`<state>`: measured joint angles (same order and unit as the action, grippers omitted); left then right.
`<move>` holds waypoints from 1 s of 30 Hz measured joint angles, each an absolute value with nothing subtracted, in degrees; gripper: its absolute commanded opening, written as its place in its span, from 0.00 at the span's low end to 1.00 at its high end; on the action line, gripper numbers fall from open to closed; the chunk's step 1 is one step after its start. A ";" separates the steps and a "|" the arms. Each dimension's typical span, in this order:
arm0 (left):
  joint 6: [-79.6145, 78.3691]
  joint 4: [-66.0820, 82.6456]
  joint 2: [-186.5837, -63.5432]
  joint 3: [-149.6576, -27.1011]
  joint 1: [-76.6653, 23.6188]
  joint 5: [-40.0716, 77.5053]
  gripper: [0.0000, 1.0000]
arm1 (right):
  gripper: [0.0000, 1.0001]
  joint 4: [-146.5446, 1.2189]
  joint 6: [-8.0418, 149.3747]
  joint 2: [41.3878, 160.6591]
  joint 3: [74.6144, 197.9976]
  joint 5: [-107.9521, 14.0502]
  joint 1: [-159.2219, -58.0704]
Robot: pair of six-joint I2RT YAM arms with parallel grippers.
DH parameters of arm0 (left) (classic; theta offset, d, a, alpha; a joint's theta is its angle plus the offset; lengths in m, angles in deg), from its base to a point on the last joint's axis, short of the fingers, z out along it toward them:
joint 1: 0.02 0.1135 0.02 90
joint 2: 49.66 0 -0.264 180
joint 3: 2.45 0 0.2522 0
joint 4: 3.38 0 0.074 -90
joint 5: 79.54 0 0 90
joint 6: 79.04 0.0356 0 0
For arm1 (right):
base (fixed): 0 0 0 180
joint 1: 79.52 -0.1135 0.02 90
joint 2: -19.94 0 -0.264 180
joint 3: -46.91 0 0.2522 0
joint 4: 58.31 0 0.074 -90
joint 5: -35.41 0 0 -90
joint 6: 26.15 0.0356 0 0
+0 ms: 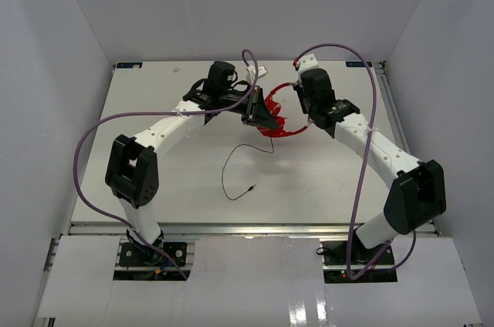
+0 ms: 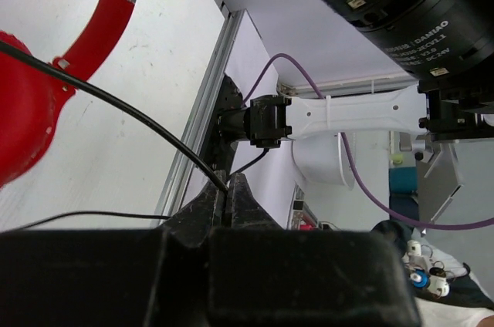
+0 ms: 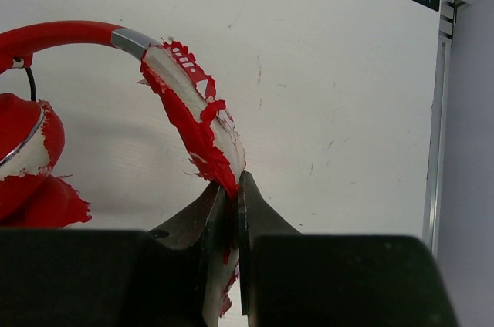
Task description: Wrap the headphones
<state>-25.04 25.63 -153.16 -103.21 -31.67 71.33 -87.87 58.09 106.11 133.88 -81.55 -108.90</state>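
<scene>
Between the closed fingers of the right gripper (image 3: 234,184) sits the headband (image 3: 69,34) of the red headphones (image 3: 19,134), skin flaking off white padding; the left gripper (image 2: 228,188) pinches their thin black cable (image 2: 116,103).

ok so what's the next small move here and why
Probably open the left gripper to let go of the black cable. The right gripper pins the headphones by the headband, and the cable's tail lies slack on the table.
</scene>
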 measured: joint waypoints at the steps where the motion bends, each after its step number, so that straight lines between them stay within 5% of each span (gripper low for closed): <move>1: -25.33 26.36 -153.17 -103.21 -31.57 71.17 0.00 | 0.08 -87.73 58.54 106.50 134.21 -81.76 -108.86; 14: -31.39 21.16 -156.07 -101.36 -38.15 57.63 0.02 | 0.08 -91.46 77.21 111.10 139.97 -63.46 -105.16; 23: -23.25 12.76 -138.95 -81.53 -43.19 31.75 0.57 | 0.08 -92.90 86.70 110.88 141.45 -50.23 -93.75; 30: -12.46 -12.75 -129.72 -61.69 -48.73 24.84 0.77 | 0.08 -91.83 91.65 108.52 142.80 -43.24 -93.08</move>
